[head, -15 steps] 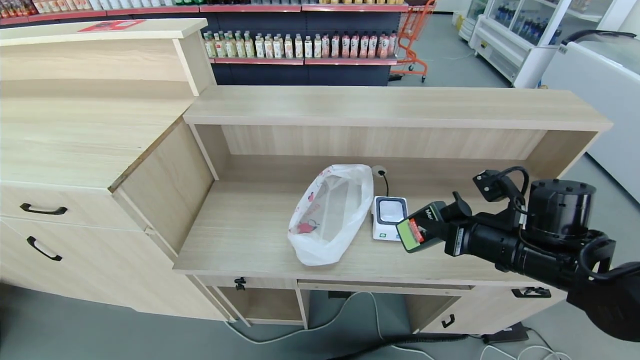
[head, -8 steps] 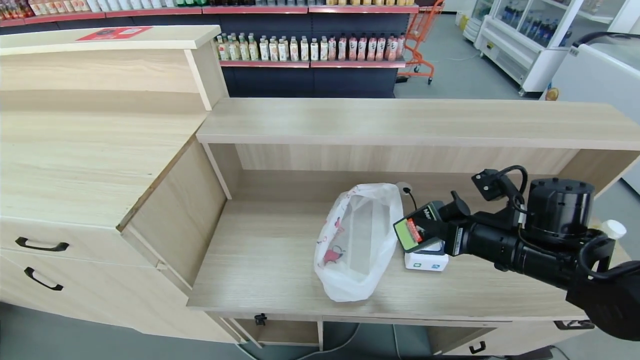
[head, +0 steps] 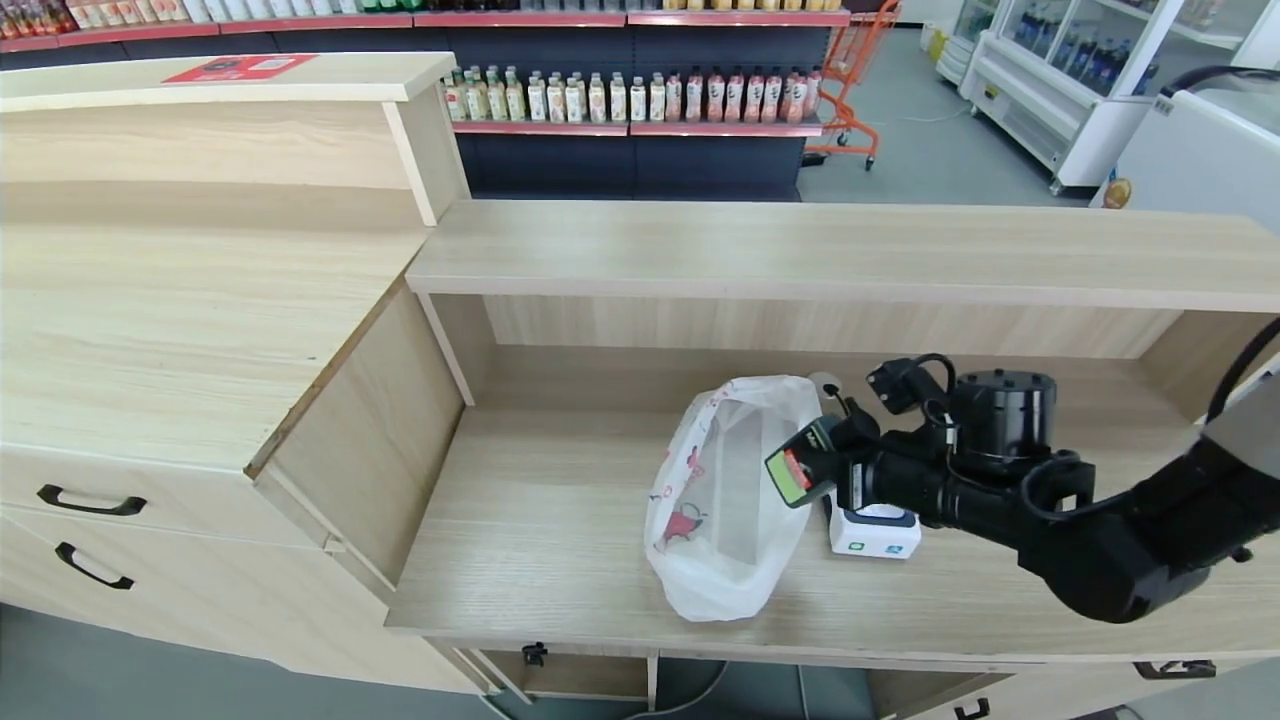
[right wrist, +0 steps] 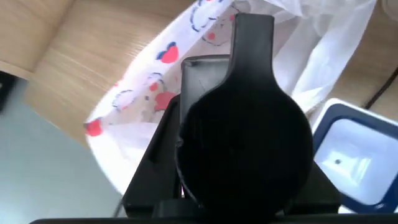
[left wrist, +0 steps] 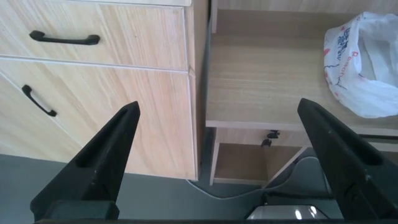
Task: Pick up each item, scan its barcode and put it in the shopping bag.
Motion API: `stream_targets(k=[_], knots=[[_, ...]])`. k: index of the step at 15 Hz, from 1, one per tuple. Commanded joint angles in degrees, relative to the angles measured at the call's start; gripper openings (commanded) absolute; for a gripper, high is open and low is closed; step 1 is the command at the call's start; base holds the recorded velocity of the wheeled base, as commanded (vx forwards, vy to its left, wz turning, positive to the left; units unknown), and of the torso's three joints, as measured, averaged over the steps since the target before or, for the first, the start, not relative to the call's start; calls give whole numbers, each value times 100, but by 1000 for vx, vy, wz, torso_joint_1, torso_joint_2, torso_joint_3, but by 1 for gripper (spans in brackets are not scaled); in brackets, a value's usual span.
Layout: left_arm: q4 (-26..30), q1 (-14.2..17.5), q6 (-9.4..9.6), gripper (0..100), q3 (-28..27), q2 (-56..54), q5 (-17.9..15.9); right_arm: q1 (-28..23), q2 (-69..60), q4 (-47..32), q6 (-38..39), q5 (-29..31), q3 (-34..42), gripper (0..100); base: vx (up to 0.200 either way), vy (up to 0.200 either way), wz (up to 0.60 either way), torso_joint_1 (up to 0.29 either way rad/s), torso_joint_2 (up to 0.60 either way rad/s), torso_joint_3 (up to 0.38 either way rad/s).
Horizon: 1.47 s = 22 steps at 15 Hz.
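Now hold right claw [head: 828, 452] clamped on green pump bottle, shift to 9 o'clock over bag [head: 715, 520] mouth, drop low; leave left claw [left wrist: 217, 107] spread.

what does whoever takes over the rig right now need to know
Right gripper: shut on a dark pump bottle with a green-and-red label, held above the counter, between bag and scanner.
Left gripper: open, holding nothing, raised, out past the counter's front, beside the drawers.
Done: bottle picked up. Whether it has been scanned cannot be told.
Left: scan it if needed, then put it in the bag.
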<state>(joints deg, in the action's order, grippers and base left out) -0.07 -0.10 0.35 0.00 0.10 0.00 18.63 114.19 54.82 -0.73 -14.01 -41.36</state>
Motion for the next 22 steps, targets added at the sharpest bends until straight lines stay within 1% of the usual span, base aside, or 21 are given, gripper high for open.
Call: stream_targets(k=[1, 3, 4, 5, 7, 9, 11, 12, 14, 15, 16, 17, 18, 20, 21, 22], knots=[[-1, 1, 0, 100, 0, -1, 0, 88, 763, 11, -481, -32, -241, 0, 0, 0, 0, 0, 0, 0], [-1, 1, 0, 100, 0, 8, 0, 220, 1123, 327, -771, -23, -276, 0, 0, 0, 0, 0, 0, 0], [-1, 1, 0, 100, 0, 8, 0, 299, 1457, 618, -964, -23, -434, 0, 0, 0, 0, 0, 0, 0], [-1, 1, 0, 100, 0, 8, 0, 335, 1668, 697, -1157, -14, -610, 0, 0, 0, 0, 0, 0, 0], [-1, 1, 0, 100, 0, 8, 0, 414, 1949, 679, -1421, -14, -970, 0, 0, 0, 0, 0, 0, 0], [-1, 1, 0, 100, 0, 8, 0, 493, 2134, 679, -1421, -6, -1260, 0, 0, 0, 0, 0, 0, 0], [-1, 1, 0, 100, 0, 8, 0, 537, 2187, 653, -1421, 12, -1331, 0, 0, 0, 0, 0, 0, 0], [-1, 1, 0, 100, 0, 8, 0, 572, 2160, 661, -1403, -6, -1339, 100, 0, 0, 0, 0, 0, 0], [-1, 1, 0, 100, 0, -1, 0, 572, 1932, 670, -1210, -23, -1313, 100, 0, 0, 0, 0, 0, 0], [-1, 1, 0, 100, 0, 8, 0, 537, 1642, 661, -788, -14, -1287, 100, 0, 0, 0, 0, 0, 0], [-1, 1, 0, 100, 0, 8, 0, 502, 1457, 644, -551, -14, -1278, 100, 0, 0, 0, 0, 0, 0], [-1, 1, 0, 100, 0, -1, 0, 264, 842, 494, 82, -23, -1058, 100, 0, 0, 0, 0, 0, 0], [-1, 1, 0, 100, 0, -1, 0, 45, 314, 160, 390, -23, -786, 100, 0, 0, 0, 0, 0, 0], [-1, 1, 0, 100, 0, -1, 0, -615, -793, -701, 636, 3, -241, 100, 0, 0, 0, 0, 0, 0], [-1, 1, 0, 100, 0, 8, 0, -1116, -1338, -1299, 486, 30, 58, 100, 0, 0, 0, 0, 0, 0], [-1, 1, 0, 100, 0, 8, 0, -1669, -1769, -1914, -138, 82, 304, 100, 0, 0, 0, 0, 0, 0]])
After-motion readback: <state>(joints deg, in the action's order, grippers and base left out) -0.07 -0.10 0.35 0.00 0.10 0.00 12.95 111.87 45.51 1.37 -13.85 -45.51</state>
